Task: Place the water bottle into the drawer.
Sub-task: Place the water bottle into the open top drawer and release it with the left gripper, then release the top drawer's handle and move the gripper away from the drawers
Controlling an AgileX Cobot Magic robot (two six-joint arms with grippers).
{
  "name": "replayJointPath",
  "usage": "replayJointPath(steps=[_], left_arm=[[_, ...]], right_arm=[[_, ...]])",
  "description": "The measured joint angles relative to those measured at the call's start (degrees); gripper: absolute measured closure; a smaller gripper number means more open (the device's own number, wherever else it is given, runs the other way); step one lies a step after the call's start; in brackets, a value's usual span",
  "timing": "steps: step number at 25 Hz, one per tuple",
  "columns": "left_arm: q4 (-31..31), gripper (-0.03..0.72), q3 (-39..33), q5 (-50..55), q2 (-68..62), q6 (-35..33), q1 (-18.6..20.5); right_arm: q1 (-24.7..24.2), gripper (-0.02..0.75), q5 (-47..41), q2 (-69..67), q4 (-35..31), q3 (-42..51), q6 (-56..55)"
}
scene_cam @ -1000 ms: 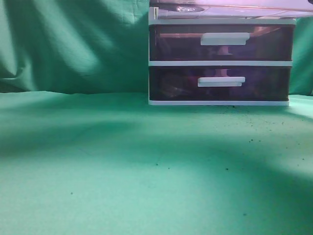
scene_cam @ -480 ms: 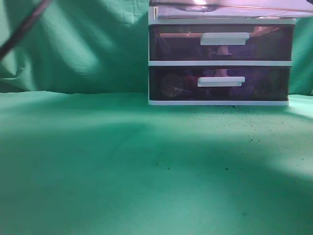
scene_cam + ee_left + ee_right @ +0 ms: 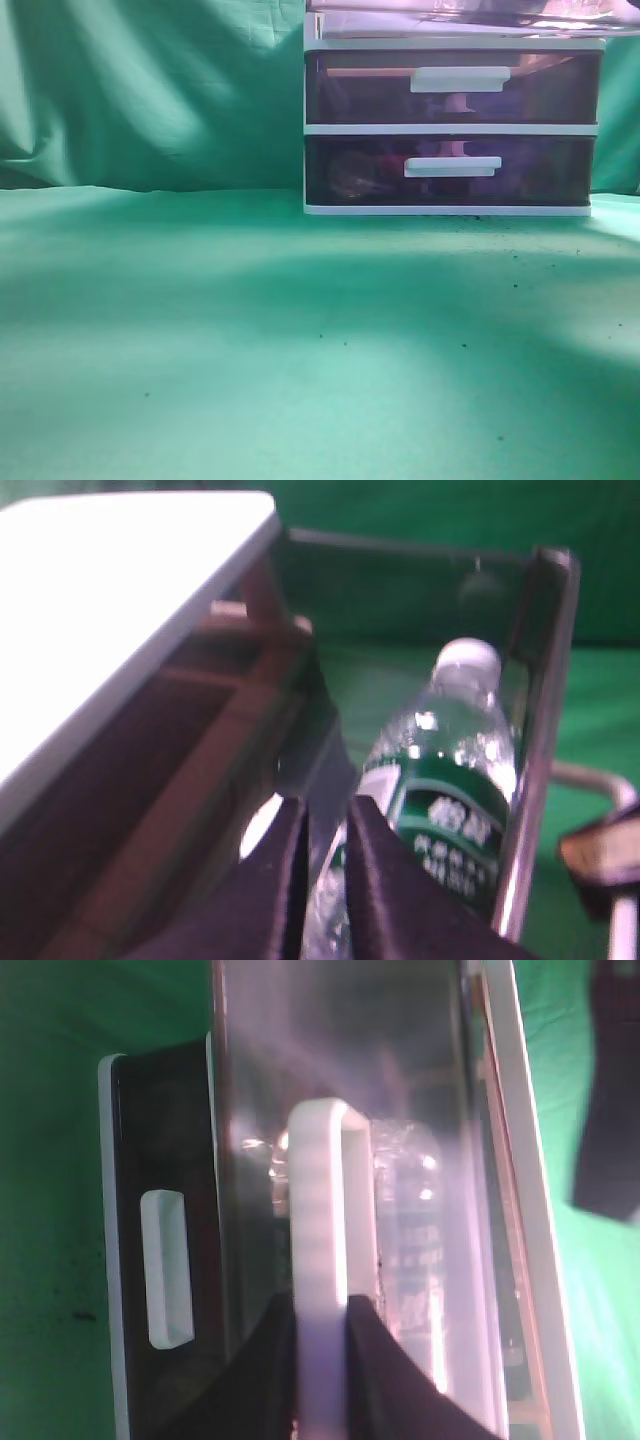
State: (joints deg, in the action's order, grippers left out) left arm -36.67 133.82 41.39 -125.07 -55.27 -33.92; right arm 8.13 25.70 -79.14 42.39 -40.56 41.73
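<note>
1. Right gripper (image 3: 322, 1335): its two dark fingers are pinched onto the white handle (image 3: 320, 1220) of the drawer (image 3: 400, 1080), one finger on each side of the handle bar, touching it.
2. Left gripper (image 3: 325, 825): its dark fingers stand close together with only a thin gap between the tips and nothing held; they hang over the open drawer just beside the bottle's label.
3. Water bottle (image 3: 450, 780): a clear plastic bottle with a white cap (image 3: 468, 662) and a green label band bearing white characters. It lies on its side inside the drawer, along the front wall, cap pointing away from the left wrist camera. In the right wrist view it (image 3: 410, 1230) appears blurred through the translucent front wall, directly behind the handle.
4. Drawer, left wrist view (image 3: 545, 680): translucent, dark purple-red walls; pulled out from under the unit's white top panel (image 3: 110, 600), so that its interior is open from above.
5. Drawer, exterior view (image 3: 460, 15): only the lower edge shows at the top of the frame, as a pale pinkish band above the white frame.
6. Lower drawers (image 3: 450, 90): two darker drawers, each with a white handle, sit closed in the white-framed unit.
7. Green cloth (image 3: 250, 340): covers the table and hangs as backdrop behind the unit.
</note>
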Motion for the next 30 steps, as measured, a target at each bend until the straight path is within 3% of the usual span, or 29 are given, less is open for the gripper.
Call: replayJointPath(steps=[3,4,6,9,13,17,24,30], left_arm=[[13.15,0.688,0.00,8.25,2.69,14.40,0.10],[16.21,0.688,0.00,10.10,4.06,20.69,0.37],[20.17,0.688,0.00,13.29,6.53,29.92,1.16],[22.60,0.688,0.00,19.67,12.38,37.44,3.79],[23.55,0.688,0.00,29.23,19.72,40.09,7.22],[23.66,0.688,-4.47,30.43,27.41,41.15,8.70],[25.10,0.688,-25.42,23.19,42.67,41.81,8.70],[27.41,0.688,-43.30,14.02,53.41,42.62,8.70]], right_arm=[[0.00,0.633,0.00,0.00,-1.23,0.00,2.57],[0.00,0.633,0.00,0.00,-2.42,0.00,4.28],[0.09,0.633,0.00,0.00,-5.57,0.00,7.82],[0.13,0.633,-0.99,-1.25,-10.34,-2.13,13.29],[0.13,0.633,-2.52,-5.62,-12.62,-8.04,16.85],[0.13,0.633,-3.13,-12.50,-12.76,-16.25,17.87],[0.22,0.633,-3.52,-23.01,-13.63,-29.17,18.12],[0.36,0.633,-3.38,-26.07,-13.63,-32.86,17.88]])
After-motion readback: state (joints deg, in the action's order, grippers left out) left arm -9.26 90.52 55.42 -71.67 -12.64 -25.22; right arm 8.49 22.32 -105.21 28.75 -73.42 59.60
